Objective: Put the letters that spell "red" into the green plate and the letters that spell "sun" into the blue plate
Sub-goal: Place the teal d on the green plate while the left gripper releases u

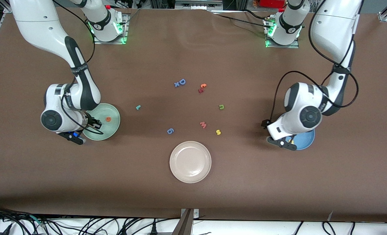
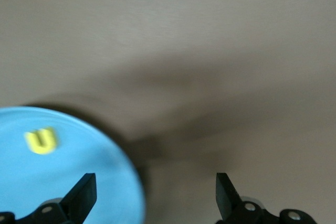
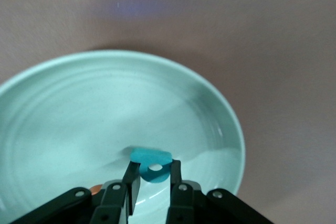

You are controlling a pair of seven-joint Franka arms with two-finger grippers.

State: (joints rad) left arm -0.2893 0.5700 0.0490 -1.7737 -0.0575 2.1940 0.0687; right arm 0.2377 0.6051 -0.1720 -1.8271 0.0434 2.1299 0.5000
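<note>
Low over the green plate (image 1: 112, 130) (image 3: 79, 108), my right gripper (image 1: 94, 124) (image 3: 153, 168) is shut on the teal "d" (image 3: 149, 156). The orange "e" (image 1: 108, 119) lies in that plate. My left gripper (image 1: 283, 142) (image 2: 155, 195) hangs open and empty over the rim of the blue plate (image 1: 307, 140) (image 2: 68, 177), where the yellow "u" (image 2: 41, 140) lies. On the table lie the teal "r" (image 1: 138, 107), the green "n" (image 1: 221, 106) and the yellow "s" (image 1: 218, 132).
A beige-white plate (image 1: 190, 161) sits nearest the front camera, mid-table. Other loose pieces: a blue "6" (image 1: 170, 131), a pink "m" (image 1: 203, 124), an orange and red pair (image 1: 202, 88), and a blue "D" with a small "x" (image 1: 180, 82).
</note>
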